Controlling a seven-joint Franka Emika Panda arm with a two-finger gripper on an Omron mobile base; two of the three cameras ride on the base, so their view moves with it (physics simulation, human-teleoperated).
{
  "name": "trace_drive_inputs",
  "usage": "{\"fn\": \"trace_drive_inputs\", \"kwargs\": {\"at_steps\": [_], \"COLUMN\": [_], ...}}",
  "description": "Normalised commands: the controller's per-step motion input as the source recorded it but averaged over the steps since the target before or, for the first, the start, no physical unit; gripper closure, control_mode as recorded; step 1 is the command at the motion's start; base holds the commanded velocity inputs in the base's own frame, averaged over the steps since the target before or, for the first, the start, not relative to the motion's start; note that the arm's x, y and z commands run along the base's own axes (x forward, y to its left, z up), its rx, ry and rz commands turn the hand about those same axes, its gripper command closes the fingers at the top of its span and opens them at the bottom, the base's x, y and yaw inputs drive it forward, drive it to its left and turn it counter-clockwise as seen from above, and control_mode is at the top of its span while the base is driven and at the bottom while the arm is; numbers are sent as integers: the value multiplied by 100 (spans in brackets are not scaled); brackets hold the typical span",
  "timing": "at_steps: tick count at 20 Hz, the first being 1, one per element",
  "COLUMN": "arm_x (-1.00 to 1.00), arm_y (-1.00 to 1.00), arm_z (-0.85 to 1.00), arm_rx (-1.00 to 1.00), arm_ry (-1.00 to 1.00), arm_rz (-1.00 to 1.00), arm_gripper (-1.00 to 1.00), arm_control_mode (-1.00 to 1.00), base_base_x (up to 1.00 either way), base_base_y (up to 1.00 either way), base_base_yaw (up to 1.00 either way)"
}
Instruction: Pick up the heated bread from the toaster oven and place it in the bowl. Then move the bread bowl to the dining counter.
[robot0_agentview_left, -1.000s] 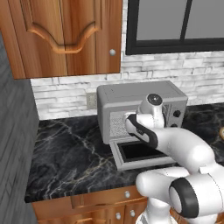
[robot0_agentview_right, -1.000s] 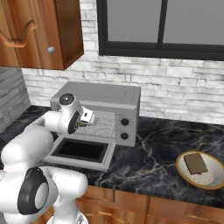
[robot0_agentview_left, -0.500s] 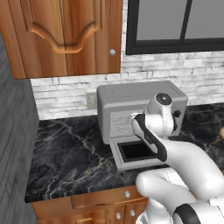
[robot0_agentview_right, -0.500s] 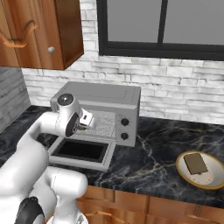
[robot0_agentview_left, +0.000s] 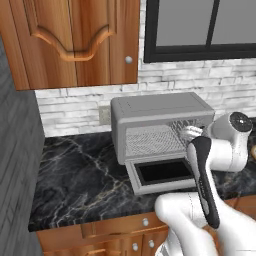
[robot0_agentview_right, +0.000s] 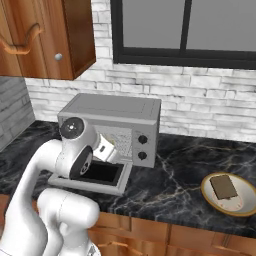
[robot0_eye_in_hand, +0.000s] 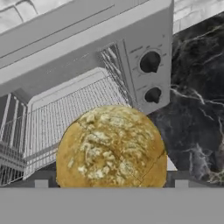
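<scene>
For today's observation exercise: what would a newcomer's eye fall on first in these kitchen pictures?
Probably the golden-brown bread, looming close in the hand view in front of the open toaster oven. Next, the white arm reaching at the oven's mouth on the black marble counter, and the bowl holding a dark square piece to the right.

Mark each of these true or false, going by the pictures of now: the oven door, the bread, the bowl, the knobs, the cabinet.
1. The toaster oven door is down. True.
2. The bread lies in the bowl. False: it sits right in front of the gripper, outside the oven's mouth, and the bowl stands apart on the counter to the oven's right.
3. The bowl holds a flat dark brown square piece. True.
4. The oven has four knobs. False: two black knobs show, one above the other.
5. A wooden cabinet hangs above the counter. True.
</scene>
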Motion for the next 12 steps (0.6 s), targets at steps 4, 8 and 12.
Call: {"fn": "trace_drive_inputs", "kwargs": {"at_steps": [4, 8, 12], "arm_x": [-100, -66, 2], "arm_y": [-93, -100, -100], "arm_z": [93, 63, 3], "arm_rx": [0, 5, 4], "arm_ry": [-14, -1, 44], "arm_rz": [-16, -16, -24], "arm_gripper": [100, 100, 100], "arm_control_mode": [-100, -100, -100], "base_base_x": [0, 0, 0], "base_base_y": [0, 0, 0], "base_base_yaw": [0, 0, 0]}}
